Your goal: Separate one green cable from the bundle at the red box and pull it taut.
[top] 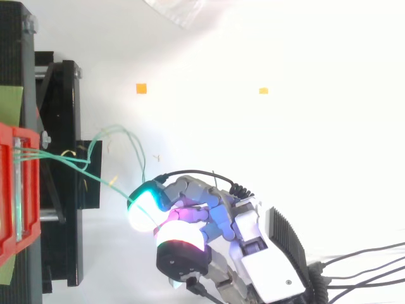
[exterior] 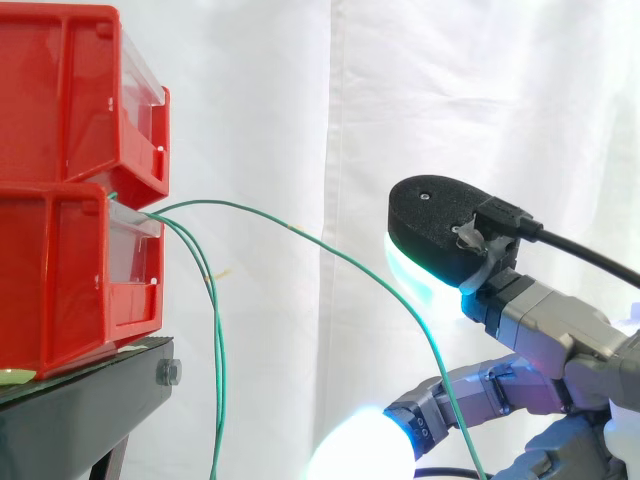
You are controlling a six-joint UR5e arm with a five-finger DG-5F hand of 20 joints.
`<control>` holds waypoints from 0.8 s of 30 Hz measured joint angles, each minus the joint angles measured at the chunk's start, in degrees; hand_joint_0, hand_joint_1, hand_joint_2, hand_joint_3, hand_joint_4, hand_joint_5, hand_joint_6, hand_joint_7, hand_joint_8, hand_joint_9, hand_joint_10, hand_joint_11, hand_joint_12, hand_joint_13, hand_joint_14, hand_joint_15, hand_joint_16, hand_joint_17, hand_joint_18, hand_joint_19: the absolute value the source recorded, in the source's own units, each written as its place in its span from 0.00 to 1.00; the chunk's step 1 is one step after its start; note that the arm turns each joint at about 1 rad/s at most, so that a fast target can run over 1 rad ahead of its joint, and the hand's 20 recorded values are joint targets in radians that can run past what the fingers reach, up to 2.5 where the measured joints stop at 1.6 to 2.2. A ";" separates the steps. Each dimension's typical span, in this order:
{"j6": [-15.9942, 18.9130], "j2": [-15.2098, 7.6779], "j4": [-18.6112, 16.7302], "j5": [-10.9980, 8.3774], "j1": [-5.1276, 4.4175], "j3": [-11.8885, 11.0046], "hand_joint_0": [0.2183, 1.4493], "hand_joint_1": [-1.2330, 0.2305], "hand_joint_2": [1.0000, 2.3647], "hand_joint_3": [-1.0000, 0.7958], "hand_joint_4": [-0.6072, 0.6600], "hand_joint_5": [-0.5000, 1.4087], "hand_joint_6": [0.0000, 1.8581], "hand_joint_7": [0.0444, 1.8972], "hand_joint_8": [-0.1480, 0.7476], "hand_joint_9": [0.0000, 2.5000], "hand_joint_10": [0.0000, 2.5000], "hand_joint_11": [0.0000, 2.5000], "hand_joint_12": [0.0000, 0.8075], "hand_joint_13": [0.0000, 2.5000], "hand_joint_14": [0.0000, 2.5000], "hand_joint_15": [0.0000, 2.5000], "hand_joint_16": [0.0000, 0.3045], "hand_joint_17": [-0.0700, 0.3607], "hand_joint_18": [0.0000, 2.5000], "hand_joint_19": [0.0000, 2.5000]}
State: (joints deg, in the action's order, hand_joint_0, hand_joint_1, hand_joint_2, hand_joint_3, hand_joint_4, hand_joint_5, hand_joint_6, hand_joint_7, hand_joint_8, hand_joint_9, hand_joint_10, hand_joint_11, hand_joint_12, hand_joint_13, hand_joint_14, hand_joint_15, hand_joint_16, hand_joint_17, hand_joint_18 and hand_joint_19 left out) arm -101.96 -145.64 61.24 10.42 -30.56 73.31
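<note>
Green cables come out of the lower red bin (exterior: 60, 290) (top: 7, 190) at the left. One green cable (exterior: 330, 250) (top: 104, 182) arcs away to the right and down, slack, and runs between the curled fingers of my hand (exterior: 540, 320) (top: 253, 247). It passes under the cyan-glowing pad (exterior: 420, 270) and across the lower finger with the white-glowing pad (exterior: 365, 445). The exact contact is hidden. The other green cables (exterior: 217, 350) (top: 130, 136) hang down beside the stand, apart from the hand.
A second red bin (exterior: 60, 100) is stacked on the lower one, both on the black stand (exterior: 90, 400) (top: 60, 240). The white curtain (exterior: 300, 100) hangs behind. Two small orange markers (top: 141, 88) (top: 263, 90) lie on the white floor.
</note>
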 measured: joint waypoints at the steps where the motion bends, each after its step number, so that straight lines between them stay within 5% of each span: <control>1: -0.03 0.06 -0.14 -0.08 -0.01 0.10 0.24 0.66 0.00 0.28 0.57 0.28 0.39 0.53 0.46 0.71 0.01 0.37 0.46 0.49 0.01 0.29 0.17 0.43 0.34 0.27; 7: -0.23 0.18 -0.77 -0.27 -0.12 0.40 0.20 0.53 0.00 0.28 0.55 0.27 0.43 0.52 0.47 0.71 0.01 0.37 0.48 0.49 0.01 0.28 0.18 0.45 0.35 0.26; 18: -2.10 4.25 0.57 -1.33 -0.62 2.97 0.19 0.50 0.00 0.28 0.55 0.27 0.44 0.50 0.48 0.71 0.01 0.37 0.48 0.49 0.01 0.28 0.18 0.46 0.35 0.26; 24: -2.64 4.80 0.83 -1.60 -0.94 3.24 0.16 0.56 0.00 0.28 0.55 0.27 0.43 0.51 0.49 0.72 0.01 0.35 0.50 0.50 0.01 0.28 0.20 0.48 0.37 0.25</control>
State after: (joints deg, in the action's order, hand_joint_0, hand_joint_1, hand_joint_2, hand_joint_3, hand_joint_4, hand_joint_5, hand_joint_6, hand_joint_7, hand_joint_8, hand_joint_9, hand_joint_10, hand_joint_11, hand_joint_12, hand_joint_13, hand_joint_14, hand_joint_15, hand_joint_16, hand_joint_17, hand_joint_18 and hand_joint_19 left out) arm -104.60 -140.85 62.08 8.82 -31.50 76.55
